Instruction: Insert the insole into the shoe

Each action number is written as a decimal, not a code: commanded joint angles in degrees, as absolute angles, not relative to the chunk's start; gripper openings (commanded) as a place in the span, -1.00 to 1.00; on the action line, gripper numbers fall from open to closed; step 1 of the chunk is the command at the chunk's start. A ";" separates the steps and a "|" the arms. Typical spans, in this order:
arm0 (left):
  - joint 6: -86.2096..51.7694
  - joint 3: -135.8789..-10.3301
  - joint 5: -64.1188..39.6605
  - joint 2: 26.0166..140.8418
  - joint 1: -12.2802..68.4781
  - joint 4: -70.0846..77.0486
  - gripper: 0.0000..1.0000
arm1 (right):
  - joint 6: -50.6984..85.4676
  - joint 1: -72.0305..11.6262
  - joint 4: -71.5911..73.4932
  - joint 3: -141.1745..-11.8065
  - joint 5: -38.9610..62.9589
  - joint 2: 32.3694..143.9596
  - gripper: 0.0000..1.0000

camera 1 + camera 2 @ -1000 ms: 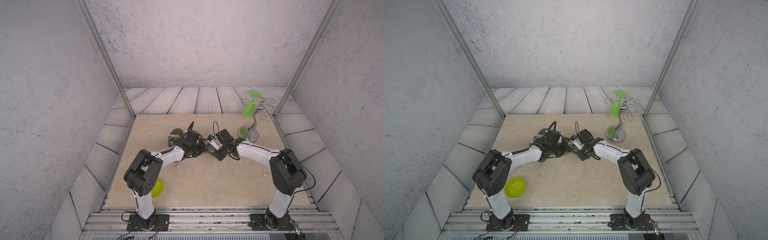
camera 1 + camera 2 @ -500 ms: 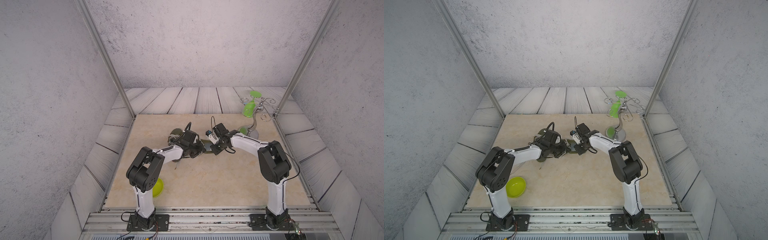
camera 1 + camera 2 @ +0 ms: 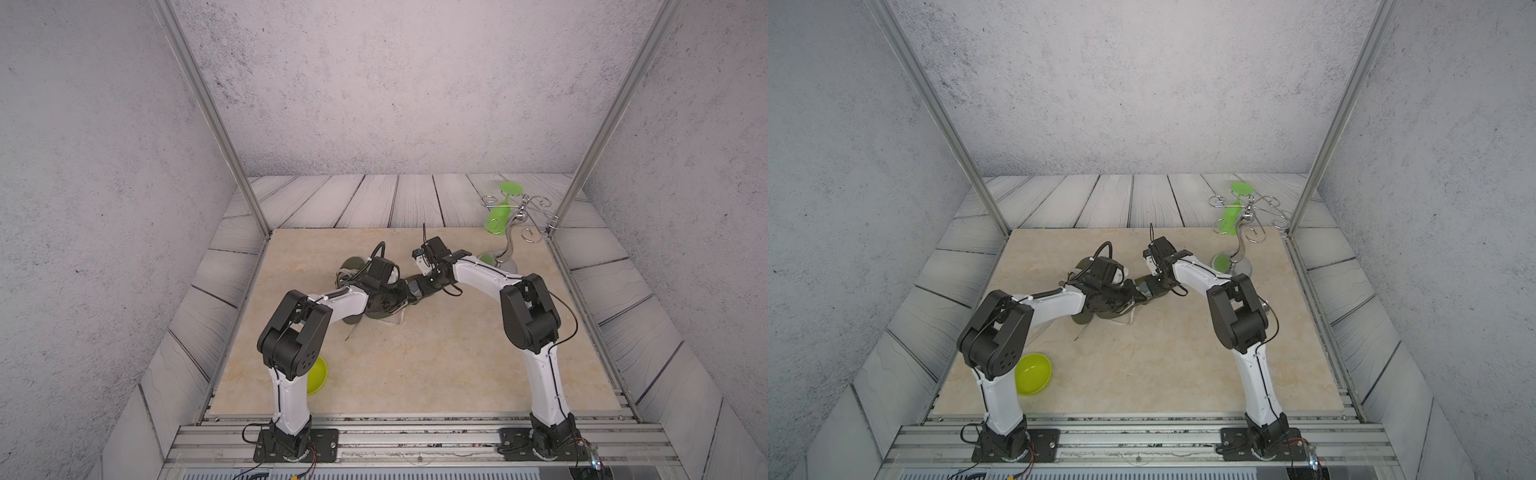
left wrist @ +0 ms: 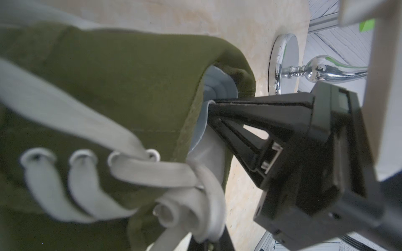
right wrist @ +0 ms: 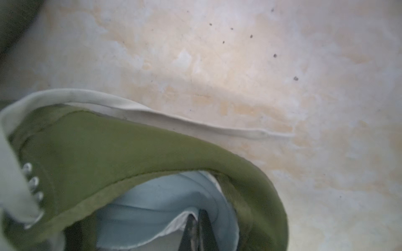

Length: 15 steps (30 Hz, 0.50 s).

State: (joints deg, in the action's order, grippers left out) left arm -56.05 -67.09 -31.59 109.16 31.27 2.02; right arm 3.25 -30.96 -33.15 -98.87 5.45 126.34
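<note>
Olive-green canvas is filling the middle of the beige stone-patterned table (image 3: 436,365), where the shoe (image 4: 108,87) is lying on its side with both arms leaning in over it and meeting at its opening. The left arm's wrist is blocking most of the shoe in both top views, and another olive shape (image 3: 352,266) is peeking out behind that wrist, too hidden to name. A chrome stand (image 3: 509,245) with a green glass (image 3: 498,216) hanging from it is standing just beyond the right arm, and a lime bowl (image 3: 1033,374) is sitting near the left arm's base, well apart from the work. A loose pale lace (image 5: 195,123) is trailing across the table beside the shoe. The pale blue insole (image 5: 152,206) is sitting partly inside the heel opening, curled against the collar. The right gripper (image 4: 214,104) is pinching the insole's edge with its jaws pressed together. The left gripper (image 3: 405,296) is closed too, down against the shoe near the laces (image 4: 141,167), though I cannot tell what it is clamping.
</note>
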 commanded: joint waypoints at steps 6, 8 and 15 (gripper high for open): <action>-50.77 -76.33 -41.86 109.30 29.44 -1.12 -1.00 | 3.17 -33.09 -37.05 -86.46 -2.95 119.10 -0.76; -49.57 -78.14 -42.26 110.06 29.36 -3.15 -1.00 | 2.84 -33.69 -38.53 -84.27 -4.30 115.72 -0.65; -45.88 -80.41 -43.42 112.12 29.19 -7.12 -1.00 | 5.12 -34.06 -40.54 -76.06 -0.50 106.52 -0.12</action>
State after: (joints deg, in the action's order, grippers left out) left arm -48.99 -78.04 -39.24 111.48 29.15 -7.01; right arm 3.77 -33.98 -36.07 -78.83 -1.34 110.21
